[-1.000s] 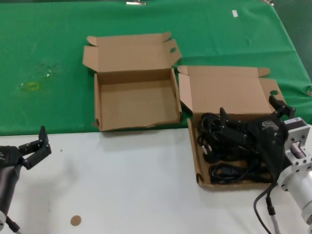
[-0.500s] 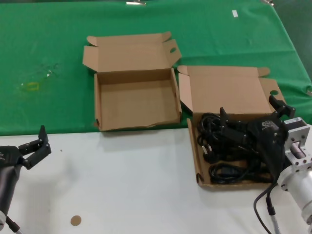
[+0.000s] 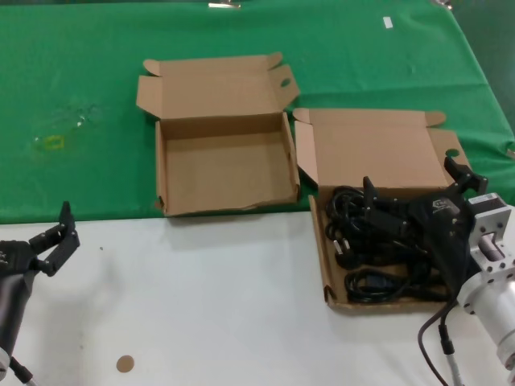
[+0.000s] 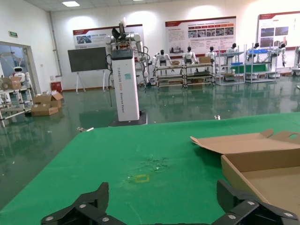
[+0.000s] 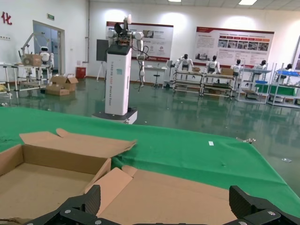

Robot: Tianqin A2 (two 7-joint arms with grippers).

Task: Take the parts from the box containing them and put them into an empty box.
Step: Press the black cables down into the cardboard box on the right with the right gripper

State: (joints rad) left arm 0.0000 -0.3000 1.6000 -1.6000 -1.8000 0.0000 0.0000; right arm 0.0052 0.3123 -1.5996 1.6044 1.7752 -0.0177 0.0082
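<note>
Several black power cords (image 3: 374, 257) lie tangled in the long low cardboard box (image 3: 319, 257) at the right, its lid (image 3: 370, 149) folded back. My right gripper (image 3: 414, 183) hangs open just above the cords, holding nothing; in the right wrist view its gripper (image 5: 166, 199) faces that lid (image 5: 187, 194) and the cords are hidden. The empty box (image 3: 225, 173), squarish with a wrinkled front edge, stands open in the middle, to the left of the cord box. My left gripper (image 3: 58, 235) is open at the far left over the white table, with the empty box (image 4: 262, 161) off to its side.
A green cloth (image 3: 241, 32) covers the far half and a white tabletop (image 3: 201, 305) the near half. A yellowish mark (image 3: 52, 142) sits on the cloth at the left. A small brown disc (image 3: 124, 363) lies near the front edge.
My left gripper has shifted slightly to the left. The right arm, both boxes and the cords have not moved.
</note>
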